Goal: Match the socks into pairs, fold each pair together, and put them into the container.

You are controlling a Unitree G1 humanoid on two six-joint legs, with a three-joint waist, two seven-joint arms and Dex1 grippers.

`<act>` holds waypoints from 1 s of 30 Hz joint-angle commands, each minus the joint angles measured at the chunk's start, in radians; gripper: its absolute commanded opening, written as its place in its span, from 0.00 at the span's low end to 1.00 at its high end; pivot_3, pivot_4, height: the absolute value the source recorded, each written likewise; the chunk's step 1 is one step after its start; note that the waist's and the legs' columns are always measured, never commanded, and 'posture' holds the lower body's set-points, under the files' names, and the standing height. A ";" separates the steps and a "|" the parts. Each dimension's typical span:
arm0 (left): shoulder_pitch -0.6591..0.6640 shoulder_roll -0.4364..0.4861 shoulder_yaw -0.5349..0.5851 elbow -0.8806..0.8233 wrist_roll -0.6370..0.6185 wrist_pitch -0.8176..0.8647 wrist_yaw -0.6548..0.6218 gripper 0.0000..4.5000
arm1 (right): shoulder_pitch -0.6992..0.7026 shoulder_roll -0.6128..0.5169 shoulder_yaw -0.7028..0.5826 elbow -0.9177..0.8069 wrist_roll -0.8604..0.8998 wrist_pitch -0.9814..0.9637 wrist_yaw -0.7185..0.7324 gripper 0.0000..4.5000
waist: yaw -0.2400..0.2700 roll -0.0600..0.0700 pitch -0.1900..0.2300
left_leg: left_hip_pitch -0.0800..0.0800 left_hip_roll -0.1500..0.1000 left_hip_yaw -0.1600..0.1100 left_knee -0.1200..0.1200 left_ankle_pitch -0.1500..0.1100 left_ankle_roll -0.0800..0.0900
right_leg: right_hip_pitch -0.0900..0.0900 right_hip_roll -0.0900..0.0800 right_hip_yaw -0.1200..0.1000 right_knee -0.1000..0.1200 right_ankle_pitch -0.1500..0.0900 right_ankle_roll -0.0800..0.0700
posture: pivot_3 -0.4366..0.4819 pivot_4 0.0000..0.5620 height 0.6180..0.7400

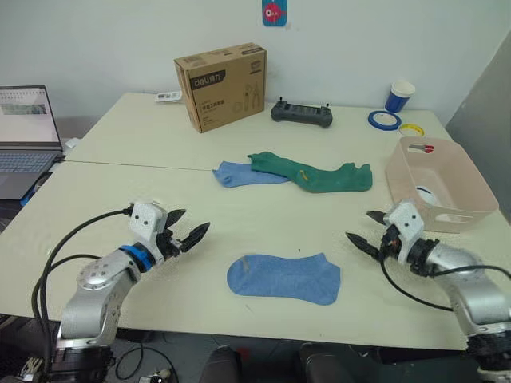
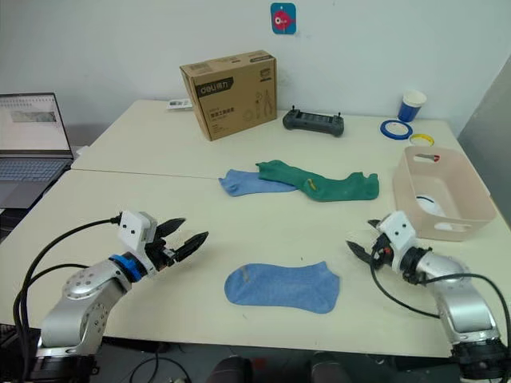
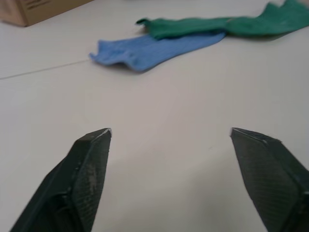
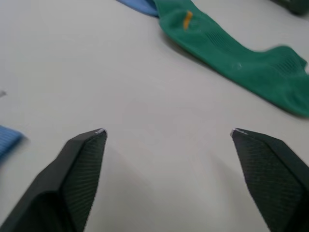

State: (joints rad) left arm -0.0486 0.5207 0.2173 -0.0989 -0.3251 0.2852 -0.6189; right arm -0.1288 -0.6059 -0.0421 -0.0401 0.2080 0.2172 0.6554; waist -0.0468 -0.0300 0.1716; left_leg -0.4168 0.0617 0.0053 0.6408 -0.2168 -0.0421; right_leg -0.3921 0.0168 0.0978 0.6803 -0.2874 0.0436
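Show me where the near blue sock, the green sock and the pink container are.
near blue sock (image 1: 284, 278): left eye view, middle of its foot.
green sock (image 1: 319, 177): left eye view, its middle.
pink container (image 1: 407, 185): left eye view, near wall.

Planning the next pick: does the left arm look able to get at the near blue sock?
Probably yes. The left tool is open and empty, and the near blue sock lies flat with bare table between them.
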 commanded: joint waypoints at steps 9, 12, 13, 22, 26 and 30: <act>0.014 -0.016 0.002 -0.020 0.036 -0.054 0.044 0.99 | -0.038 0.033 -0.024 -0.118 0.006 0.080 -0.040 1.00 | -0.003 0.000 0.000 | 0.001 0.000 0.000 0.000 0.000 0.000 | 0.001 0.000 0.000 0.001 0.000 0.000 | 0.48 0.27 1.00; -0.026 -0.012 -0.010 0.007 0.052 -0.046 0.048 0.99 | -0.066 0.040 -0.024 -0.173 0.035 0.131 -0.034 1.00 | -0.002 0.000 0.000 | 0.001 0.000 0.000 0.000 0.000 0.000 | 0.001 0.000 0.000 0.000 0.000 0.000 | 0.48 0.27 1.00; -0.051 -0.010 -0.019 0.028 0.061 -0.046 0.050 0.99 | -0.077 0.042 -0.019 -0.196 0.050 0.151 -0.027 1.00 | -0.002 0.000 0.000 | 0.001 0.000 0.000 0.000 0.000 0.000 | 0.001 0.000 -0.001 0.001 0.000 0.000 | 0.48 0.27 1.00; -0.560 -0.045 -0.100 0.623 0.154 -0.111 0.039 0.99 | -0.208 0.047 0.064 -0.339 0.109 0.313 0.006 1.00 | 0.010 -0.001 0.001 | 0.000 -0.001 -0.001 0.000 0.000 0.000 | 0.001 0.001 -0.001 0.000 0.001 0.001 | 0.48 0.27 1.00; -0.733 -0.098 -0.064 0.858 0.102 -0.074 -0.011 0.99 | -0.221 0.057 0.064 -0.355 0.115 0.335 -0.006 1.00 | 0.016 -0.001 0.001 | -0.003 -0.001 -0.002 0.000 0.000 0.000 | -0.001 0.001 -0.002 0.000 0.001 0.002 | 0.48 0.27 1.00; -0.848 -0.139 -0.033 1.043 0.076 -0.070 -0.012 0.99 | -0.205 0.057 0.054 -0.364 0.107 0.332 -0.018 1.00 | 0.014 -0.001 0.001 | -0.005 -0.001 -0.002 0.000 0.000 0.000 | -0.004 0.001 -0.002 0.000 0.001 0.001 | 0.48 0.27 1.00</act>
State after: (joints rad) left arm -0.8529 0.3859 0.1640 0.8977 -0.2318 0.2165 -0.6292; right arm -0.3323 -0.5459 0.0359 -0.3660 0.3067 0.5559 0.6473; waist -0.0327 -0.0311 0.1723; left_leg -0.4232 0.0608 0.0034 0.6409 -0.2170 -0.0417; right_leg -0.3973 0.0184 0.0957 0.6804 -0.2867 0.0451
